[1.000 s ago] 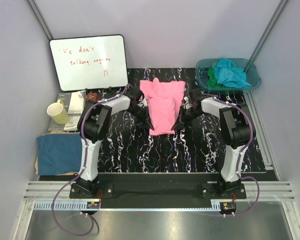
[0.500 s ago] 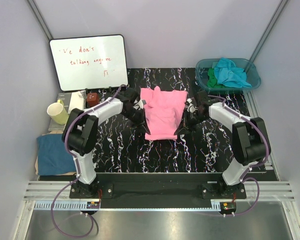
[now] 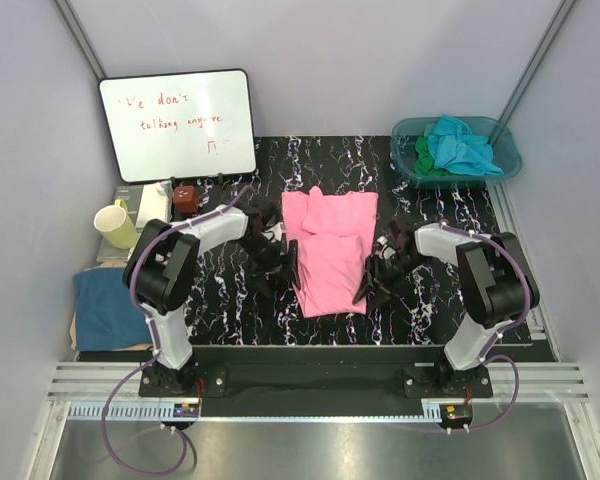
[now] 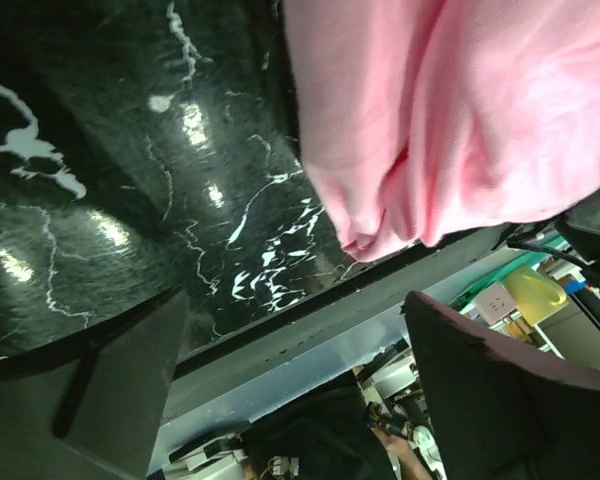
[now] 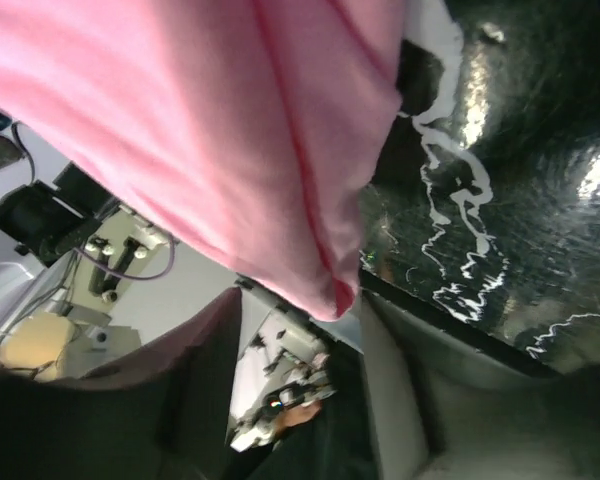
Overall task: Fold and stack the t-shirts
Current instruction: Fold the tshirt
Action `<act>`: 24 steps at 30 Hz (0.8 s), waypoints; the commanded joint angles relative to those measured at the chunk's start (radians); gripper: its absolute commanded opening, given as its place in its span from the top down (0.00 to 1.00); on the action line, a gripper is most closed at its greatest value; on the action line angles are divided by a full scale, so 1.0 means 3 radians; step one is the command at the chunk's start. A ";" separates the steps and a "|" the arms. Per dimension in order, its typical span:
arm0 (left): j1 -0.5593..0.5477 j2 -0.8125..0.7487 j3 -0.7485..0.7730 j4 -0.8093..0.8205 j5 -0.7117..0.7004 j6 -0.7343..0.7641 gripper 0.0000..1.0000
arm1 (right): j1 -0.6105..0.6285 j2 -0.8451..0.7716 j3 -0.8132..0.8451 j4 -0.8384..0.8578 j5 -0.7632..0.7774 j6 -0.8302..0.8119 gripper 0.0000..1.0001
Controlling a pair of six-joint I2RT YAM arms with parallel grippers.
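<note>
A bright pink t-shirt [image 3: 330,250] lies as a long folded strip down the middle of the black marbled table [image 3: 230,310]. My left gripper [image 3: 286,270] sits at the strip's near left edge, and my right gripper [image 3: 366,284] at its near right edge. In the left wrist view the left gripper [image 4: 300,400] is open and empty, with the pink cloth [image 4: 450,120] beyond its tips. The right gripper [image 5: 290,400] is also open, and a pink corner [image 5: 335,290] hangs just off its tips. More t-shirts, turquoise [image 3: 460,145] and green [image 3: 425,160], fill the basin.
The teal plastic basin [image 3: 505,160] stands at the back right. A whiteboard [image 3: 177,123] leans at the back left, with a yellow mug [image 3: 115,225] and small boxes below it. A dark blue folded cloth [image 3: 115,305] lies at the table's left edge.
Both grippers drew the pink shirt's edges toward the near side, stretching it into a longer strip, then opened and let go of it.
</note>
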State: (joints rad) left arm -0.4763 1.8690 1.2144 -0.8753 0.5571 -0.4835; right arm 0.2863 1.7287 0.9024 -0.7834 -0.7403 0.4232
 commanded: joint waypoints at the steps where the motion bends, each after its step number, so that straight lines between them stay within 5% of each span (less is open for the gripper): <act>1: -0.0008 -0.0263 -0.0049 -0.0094 -0.0154 0.0068 0.01 | 0.0022 -0.0382 0.0075 -0.0155 0.0146 0.0036 0.32; 10: -0.0100 -0.0728 -0.0677 0.0738 0.0116 -0.0351 0.01 | 0.0022 -0.1471 -0.0619 0.0248 0.0494 0.0480 0.00; 15: -0.0212 -0.0820 -0.1276 0.1541 0.0193 -0.0821 0.01 | 0.0033 -0.1667 -0.1085 0.0653 0.0605 0.0680 0.00; 24: -0.0560 -0.0575 -0.1445 0.2355 0.0122 -0.1374 0.03 | 0.0033 -0.1498 -0.1326 0.1399 0.0841 0.1064 0.04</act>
State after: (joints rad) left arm -0.6094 1.6470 0.8070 -0.3553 0.6365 -0.8055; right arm 0.2897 1.2747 0.5213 -0.5285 -0.5415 0.6830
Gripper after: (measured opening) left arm 0.986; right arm 0.975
